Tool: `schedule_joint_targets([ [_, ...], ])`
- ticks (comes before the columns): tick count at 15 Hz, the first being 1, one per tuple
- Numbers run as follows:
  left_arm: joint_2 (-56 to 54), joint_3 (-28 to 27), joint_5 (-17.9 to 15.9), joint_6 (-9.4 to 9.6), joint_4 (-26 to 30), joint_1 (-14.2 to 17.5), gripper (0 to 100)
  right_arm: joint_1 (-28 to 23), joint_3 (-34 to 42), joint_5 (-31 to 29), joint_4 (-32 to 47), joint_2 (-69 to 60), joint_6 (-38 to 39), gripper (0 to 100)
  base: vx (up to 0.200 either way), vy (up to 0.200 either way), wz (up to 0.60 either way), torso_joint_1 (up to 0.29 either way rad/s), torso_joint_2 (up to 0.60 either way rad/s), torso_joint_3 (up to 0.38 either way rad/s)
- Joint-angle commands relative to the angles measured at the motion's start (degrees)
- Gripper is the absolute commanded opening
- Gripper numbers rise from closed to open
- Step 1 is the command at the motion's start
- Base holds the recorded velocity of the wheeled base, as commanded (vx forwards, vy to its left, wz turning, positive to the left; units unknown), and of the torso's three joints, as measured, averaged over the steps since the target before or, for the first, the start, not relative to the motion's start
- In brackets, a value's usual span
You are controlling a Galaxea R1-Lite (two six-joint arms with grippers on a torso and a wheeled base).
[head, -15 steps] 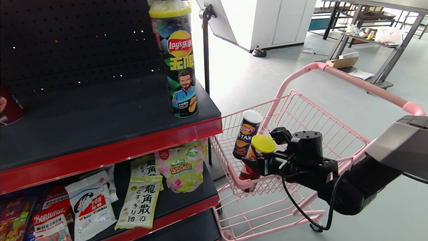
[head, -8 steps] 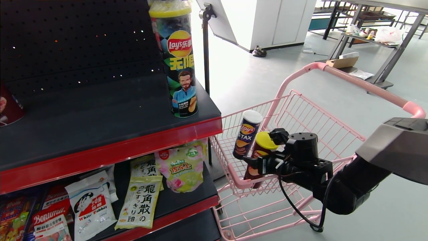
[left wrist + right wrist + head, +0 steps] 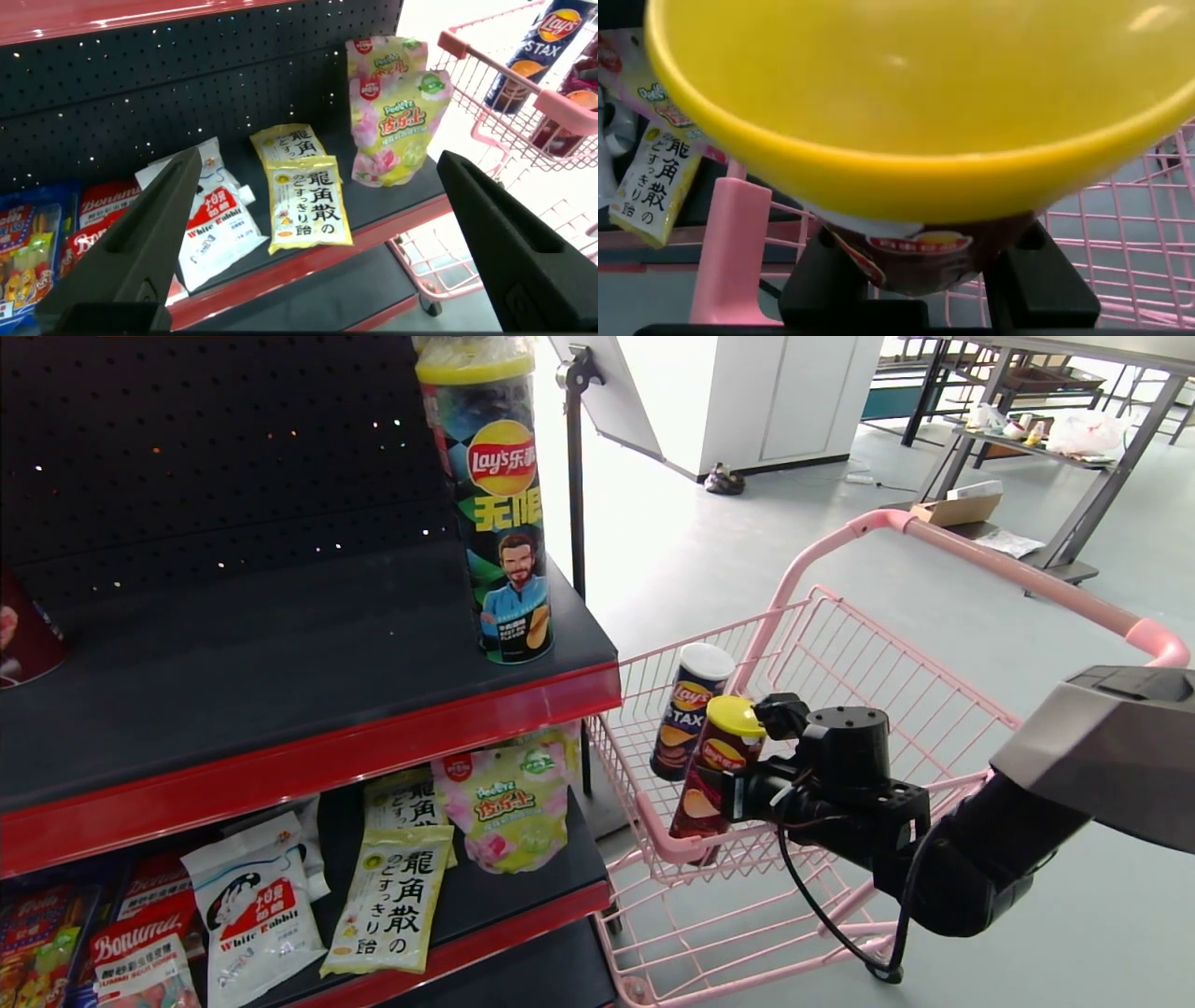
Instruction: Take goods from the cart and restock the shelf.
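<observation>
Ahead of me the floor (image 3: 709,560) is smooth, pale grey and brightly lit. A white cabinet (image 3: 780,392) stands at the far side, with a small dark item (image 3: 724,481) at its foot. To my right stand metal-framed tables (image 3: 1116,457) carrying a white plastic bag (image 3: 1083,431). A cardboard box (image 3: 957,510) sits low beside their legs.

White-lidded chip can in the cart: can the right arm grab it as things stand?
Probably not yet. The right gripper is shut on the yellow-lidded chip can, held right beside the white-lidded chip can. With that load shelved, the way from above looks free.
</observation>
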Motion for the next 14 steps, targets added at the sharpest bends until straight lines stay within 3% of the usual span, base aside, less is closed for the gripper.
schedule_joint_targets([
  [1, 0.02, -0.04, 0.01, -0.01, 0.00, 0.05, 100, 0.18, 1.44, 0.01, 0.00, -5.86, -1.09, 0, 0.000, 0.000, 0.00, 0.000, 0.00, 0.000],
  [6, 0.02, -0.04, 0.01, -0.09, 0.00, -0.04, 100, 0.09, 2.06, 0.10, 2.11, -18.69, -4.69, 0, 0.000, 0.000, 0.00, 0.000, 0.00, 0.000],
  [10, 0.02, -0.04, 0.01, -0.09, 0.00, 0.05, 100, -1.31, -1.28, -0.87, 14.59, -32.75, -9.70, 0, 0.000, 0.000, 0.00, 0.000, 0.00, 0.000],
  [11, 0.02, -0.04, 0.01, -0.01, 0.00, -0.04, 100, -2.63, -3.65, -4.03, 17.76, -35.57, -13.04, 0, 0.000, 0.000, 0.00, 0.000, 0.00, 0.000],
  [12, 0.02, -0.04, 0.01, -0.09, 0.00, -0.04, 100, -3.60, -6.11, -7.11, 21.71, -38.91, -16.91, 0, 0.000, 0.000, 0.00, 0.000, 0.00, 0.000],
  [14, 0.02, -0.04, 0.01, -0.01, 0.00, -0.04, 100, -3.69, -6.99, -6.58, 32.52, -47.34, -17.61, 0, 0.000, 0.000, 0.00, 0.000, 0.00, 0.000],
])
